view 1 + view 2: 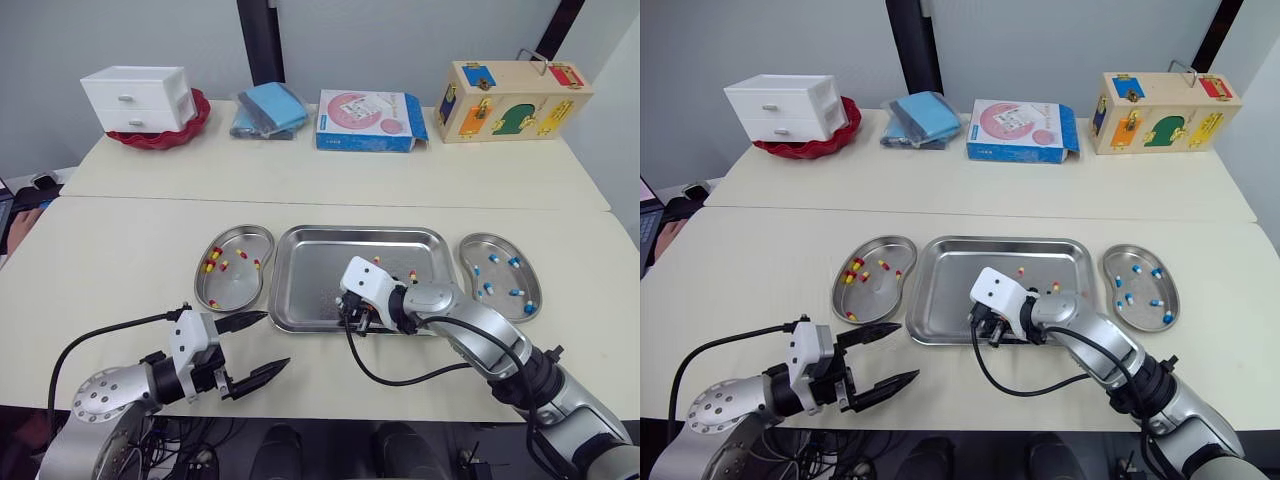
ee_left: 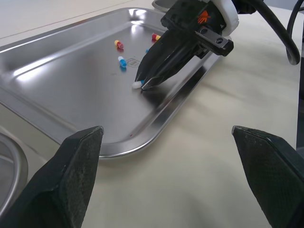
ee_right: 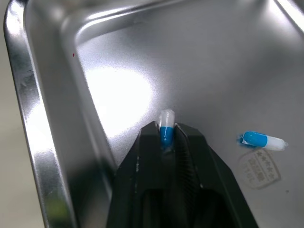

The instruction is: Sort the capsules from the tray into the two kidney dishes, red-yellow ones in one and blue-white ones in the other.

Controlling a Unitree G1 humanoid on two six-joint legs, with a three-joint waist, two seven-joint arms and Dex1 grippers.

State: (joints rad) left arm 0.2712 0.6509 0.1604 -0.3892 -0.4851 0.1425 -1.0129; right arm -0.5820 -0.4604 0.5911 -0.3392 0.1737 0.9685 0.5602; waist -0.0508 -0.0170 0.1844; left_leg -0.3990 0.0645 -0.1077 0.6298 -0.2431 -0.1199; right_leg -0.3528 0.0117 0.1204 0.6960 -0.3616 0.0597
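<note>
We see a blue-white capsule (image 3: 166, 118), white end outward, pinched between the right gripper's (image 3: 166, 132) clenched fingers low over the tray's (image 1: 310, 270) near-left part, perhaps touching its floor. That arm reaches in from the tray's near edge, wrist tilted down. The left gripper (image 1: 277, 338) hovers off the tray's near-left corner, fingers spread wide.

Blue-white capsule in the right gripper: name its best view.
Right wrist view: the blue-white capsule sits close up, pinched by the black-fingered right gripper. Left wrist view shows its white end; in eye views it's too small to tell.
</note>
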